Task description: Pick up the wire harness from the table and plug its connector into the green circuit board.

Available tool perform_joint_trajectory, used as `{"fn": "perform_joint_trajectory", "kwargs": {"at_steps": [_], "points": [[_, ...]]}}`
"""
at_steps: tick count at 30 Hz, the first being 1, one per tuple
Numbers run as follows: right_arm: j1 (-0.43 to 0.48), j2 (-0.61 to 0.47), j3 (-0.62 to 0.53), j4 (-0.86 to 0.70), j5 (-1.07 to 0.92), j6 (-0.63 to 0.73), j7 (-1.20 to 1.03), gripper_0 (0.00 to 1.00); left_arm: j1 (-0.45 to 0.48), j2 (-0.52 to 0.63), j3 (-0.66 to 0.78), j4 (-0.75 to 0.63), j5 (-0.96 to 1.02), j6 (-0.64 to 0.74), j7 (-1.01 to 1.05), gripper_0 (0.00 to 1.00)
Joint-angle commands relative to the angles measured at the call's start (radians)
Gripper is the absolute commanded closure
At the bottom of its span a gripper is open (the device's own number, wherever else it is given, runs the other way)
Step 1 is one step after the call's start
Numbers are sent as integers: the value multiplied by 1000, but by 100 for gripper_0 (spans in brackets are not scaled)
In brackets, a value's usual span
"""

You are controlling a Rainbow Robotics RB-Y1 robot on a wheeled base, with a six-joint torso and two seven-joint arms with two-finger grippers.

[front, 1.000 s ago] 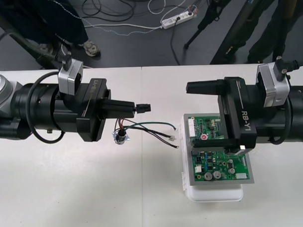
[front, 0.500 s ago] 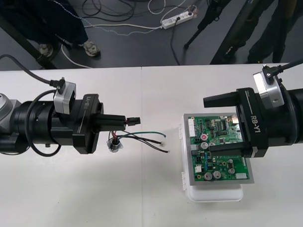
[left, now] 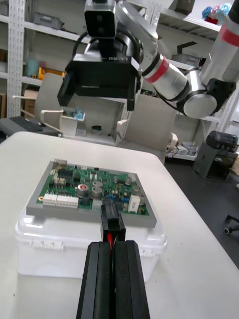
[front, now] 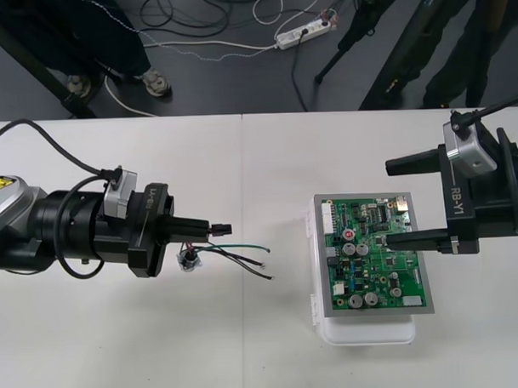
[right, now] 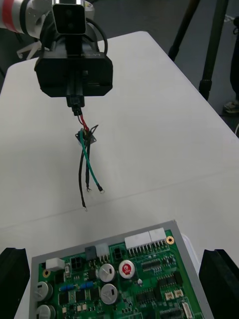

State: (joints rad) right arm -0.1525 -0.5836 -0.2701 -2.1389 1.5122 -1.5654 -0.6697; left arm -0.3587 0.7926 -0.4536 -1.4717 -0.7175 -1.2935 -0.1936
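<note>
My left gripper (front: 221,228) hovers left of the table's middle, shut on the harness's small black plug (front: 225,228), well apart from the board. The red, green and black wires (front: 235,253) and the round metal socket (front: 188,259) dangle below it. In the left wrist view the shut fingers (left: 112,279) pinch the plug (left: 110,222), which points at the green circuit board (left: 89,192) on its white base (left: 74,249). My right gripper (front: 406,202) stands open at the board's (front: 372,254) right side. One finger is over the board (right: 109,284) and the other beyond its far edge, facing the left gripper (right: 74,70) and hanging wires (right: 85,164).
Bare white table (front: 247,348) lies between the harness and the board and along the front. The table's far edge (front: 239,115) meets dark floor with cables.
My left gripper has drawn back to the left with the harness. My right gripper has pulled away to the right, mostly off the top of the board, uncovering more of it.
</note>
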Motion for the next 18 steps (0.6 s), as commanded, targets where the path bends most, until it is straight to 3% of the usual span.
{"fn": "perform_joint_trajectory", "kwargs": {"at_steps": [1, 18], "points": [[7, -45, -44, -33, 57, -5, -18, 0, 18, -49, 33, 53, -39, -89, -76, 100], [71, -134, -40, -62, 229, -5, 160, 0, 17, -159, 16, 274, -68, -199, -188, 100]]}}
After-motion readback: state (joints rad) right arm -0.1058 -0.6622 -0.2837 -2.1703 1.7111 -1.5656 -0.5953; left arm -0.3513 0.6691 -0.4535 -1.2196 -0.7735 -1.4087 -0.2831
